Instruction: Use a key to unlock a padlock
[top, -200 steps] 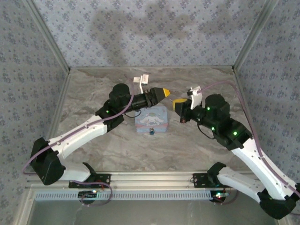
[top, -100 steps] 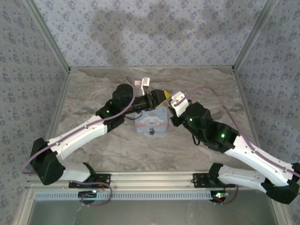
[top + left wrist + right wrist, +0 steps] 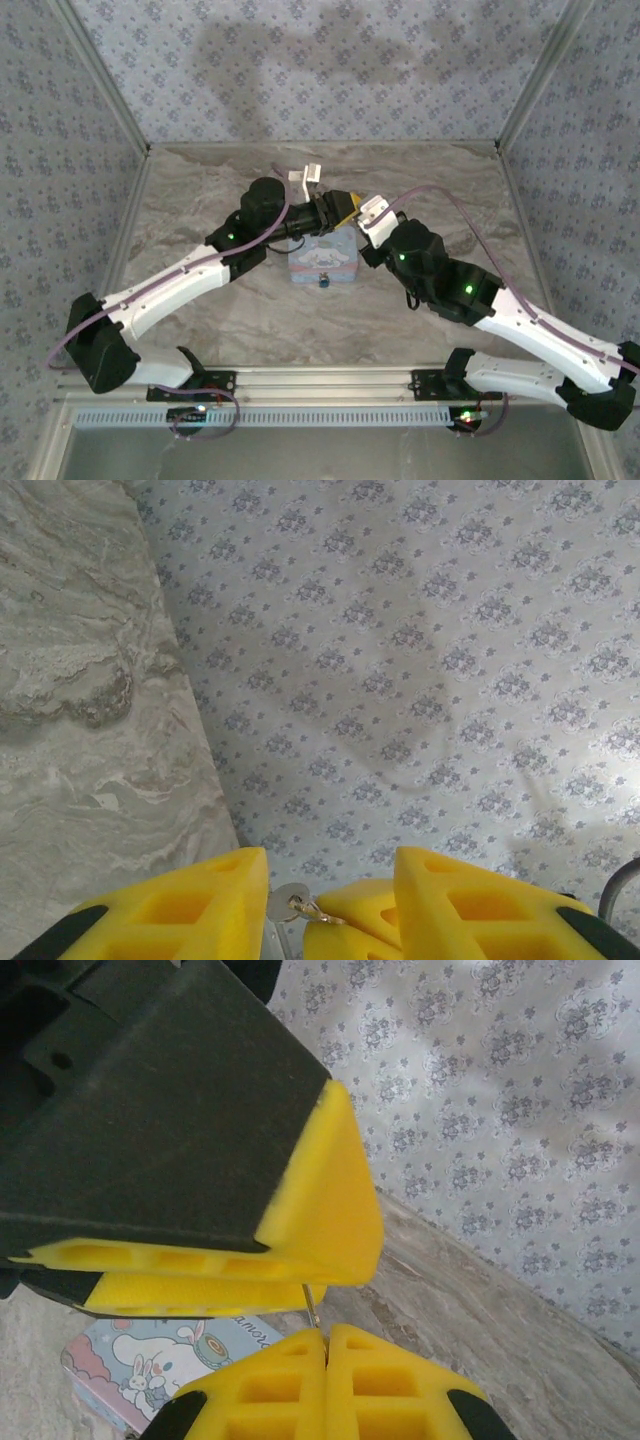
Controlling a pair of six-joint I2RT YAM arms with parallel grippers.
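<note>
Item 1, padlock (image 3: 325,282): a tiny dark thing on the near face of the tin, untouched and apart from both claws. I cannot tell whether its shackle is fastened.

Item 2, pale blue tin (image 3: 323,258): sits on the marbled desk (image 3: 330,335) between my two arms.

Item 3, my right claw (image 3: 326,1332): raised over the tin's far edge. The yellow pads are pressed flat together, pinching the key (image 3: 311,1306), whose thin metal sticks up from the seam.

Item 4, my left claw (image 3: 332,865): meets the right one tip to tip. Its pads stand partly apart, straddling the key's round head (image 3: 286,900) and the right claw's tips. It has no firm grip on anything yet.

Item 5, patterned wall (image 3: 450,630): behind it all.

Step in hand, as I judge it: passing the key from one claw to the other, well before any unlocking.

Next move calls for: my left pads squeezing squarely on the key's head, my right claw letting go only after that, then carrying the blade down to the padlock's keyhole, a small target.
</note>
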